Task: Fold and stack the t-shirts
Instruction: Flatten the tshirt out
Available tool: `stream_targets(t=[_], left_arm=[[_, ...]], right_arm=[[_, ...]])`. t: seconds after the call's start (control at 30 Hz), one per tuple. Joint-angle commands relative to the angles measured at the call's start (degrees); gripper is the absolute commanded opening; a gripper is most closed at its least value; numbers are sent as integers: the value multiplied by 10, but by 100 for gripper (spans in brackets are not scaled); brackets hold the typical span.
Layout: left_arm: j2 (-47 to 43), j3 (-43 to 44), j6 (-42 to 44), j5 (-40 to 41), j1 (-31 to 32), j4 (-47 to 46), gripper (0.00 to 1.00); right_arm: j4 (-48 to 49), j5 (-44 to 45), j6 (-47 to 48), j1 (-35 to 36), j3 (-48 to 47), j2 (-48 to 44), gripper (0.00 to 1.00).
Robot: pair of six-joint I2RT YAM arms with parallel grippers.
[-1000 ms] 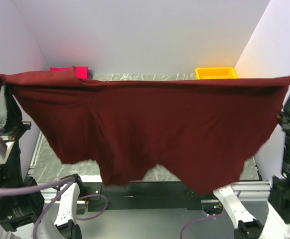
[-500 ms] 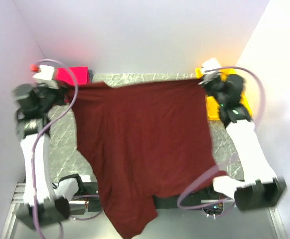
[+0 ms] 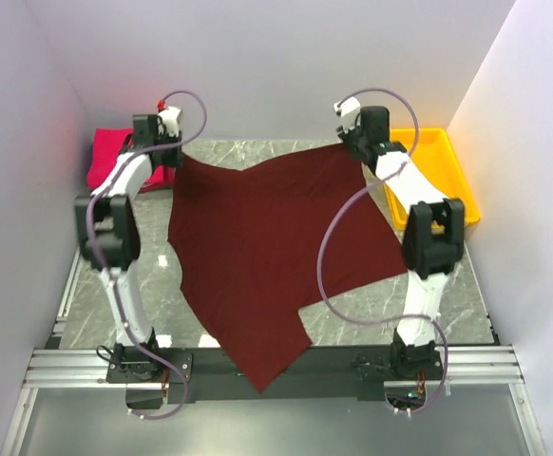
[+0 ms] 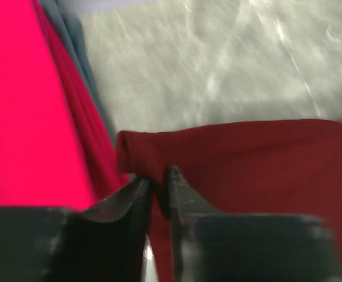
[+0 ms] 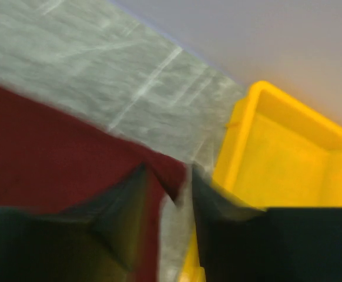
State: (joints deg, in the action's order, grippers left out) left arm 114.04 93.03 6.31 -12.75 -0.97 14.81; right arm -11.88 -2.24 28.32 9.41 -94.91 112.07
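Note:
The dark maroon t-shirt (image 3: 257, 247) lies spread flat on the marble table, its lower end hanging over the near edge. My left gripper (image 3: 167, 157) is at its far left corner. In the left wrist view that gripper (image 4: 157, 182) is open only a slit, with the maroon cloth (image 4: 265, 158) in the gap. My right gripper (image 3: 352, 142) is at the far right corner. Seen from its wrist, it (image 5: 168, 176) is open, and the shirt's corner (image 5: 53, 141) lies loose against one finger with grey table showing between. The pinkish-red t-shirt (image 3: 105, 157) sits at the back left, just beside the left fingers (image 4: 18, 117).
A yellow tray (image 3: 448, 161) stands at the back right, its wall (image 5: 241, 135) close to the right gripper's outer finger. A grey-blue cloth edge (image 4: 71, 35) shows beside the pinkish-red shirt. White walls enclose the table on three sides.
A second ago both grippers held the maroon shirt stretched high in the air. They swung it forward and down; it now lies on the table and both jaws have parted.

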Motion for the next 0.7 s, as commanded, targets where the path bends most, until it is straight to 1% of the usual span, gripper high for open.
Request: stream_targets(t=[0.0, 0.03, 0.07, 0.13, 0.17, 0.2, 0.23, 0.27, 0.3, 0.33, 0.37, 0.4, 0.43, 0.47, 0.5, 0.53, 0.57, 0.6, 0.63, 0.67], left_arm=[[76, 178, -23, 9, -3, 72, 38], [86, 197, -33, 6, -3, 80, 51], [86, 208, -36, 10, -3, 82, 71], [62, 194, -31, 17, -5, 72, 81], [25, 177, -28, 16, -9, 66, 84], [4, 139, -23, 12, -10, 64, 84], [-17, 119, -7, 5, -10, 73, 83], [-55, 101, 2, -5, -10, 85, 81], [-72, 65, 14, -18, -10, 100, 79], [-89, 47, 37, -35, -10, 144, 77], [-120, 30, 49, -65, -10, 165, 72], [-134, -8, 59, -79, -10, 187, 70], [-150, -28, 82, -100, -9, 209, 68], [-178, -49, 95, -118, -9, 246, 65], [-190, -88, 106, -139, -7, 263, 63], [-202, -107, 117, -148, -4, 275, 60], [-221, -126, 123, -159, 0, 308, 55], [-228, -158, 132, -169, 4, 323, 52], [-235, -176, 143, -169, 7, 336, 46], [-253, -195, 151, -170, 32, 346, 42]], right_arm=[[-70, 83, -35, 4, -132, 56, 50], [-100, 92, -46, 3, -154, 73, 55], [-112, 87, -58, 3, -166, 74, 60], [-134, 63, -65, 0, -168, 44, 73], [-139, 50, -66, -1, -146, 29, 79], [-148, 36, -64, 0, -138, 14, 79], [-174, 24, -64, 0, -129, -12, 79], [-189, -7, -56, 0, -111, -25, 79], [-207, -21, -50, 0, -100, -46, 79], [-244, -33, -47, 0, -90, -55, 78], [-258, -48, -34, 0, -65, -65, 77], [-274, -52, -27, 0, -50, -72, 76], [-305, -57, -20, -1, -35, -85, 76], [-321, -63, 0, -2, -10, -91, 73], [-335, -65, 7, -2, 3, -96, 71], [-363, -67, 14, -2, 14, -98, 68], [-378, -72, 28, -4, 30, -98, 61], [-390, -73, 33, -5, 37, -92, 57], [-410, -71, 38, -6, 43, -90, 53], [-418, -69, 46, -9, 56, -86, 45]])
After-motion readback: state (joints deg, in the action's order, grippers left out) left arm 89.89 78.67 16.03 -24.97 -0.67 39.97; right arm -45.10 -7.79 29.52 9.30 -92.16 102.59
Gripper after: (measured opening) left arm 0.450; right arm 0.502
